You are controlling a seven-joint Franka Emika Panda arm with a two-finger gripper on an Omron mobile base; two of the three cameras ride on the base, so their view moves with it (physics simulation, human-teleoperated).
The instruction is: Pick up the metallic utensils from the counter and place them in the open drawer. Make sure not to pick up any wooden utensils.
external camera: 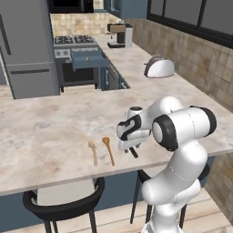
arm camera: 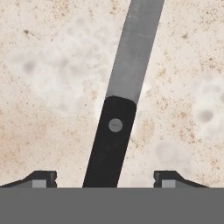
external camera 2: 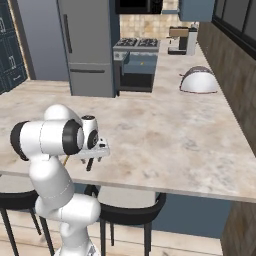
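A: Surface? Room?
B: Pale marbled bench (external camera: 54, 132), kitchen; toaster (external camera: 159, 67) far back. Open drawer (external camera: 88, 59) by stove, contents unseen.
A: Gripper?
B: Gripper (arm camera: 105, 180) spread wide, straddling black-handled utensil (arm camera: 114, 131) flat on bench; two wooden spoons (external camera: 108, 150) beside.

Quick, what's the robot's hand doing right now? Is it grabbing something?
Gripper: open, down over the black-handled utensil lying on the counter; one fingertip on each side of the handle, not gripping it.
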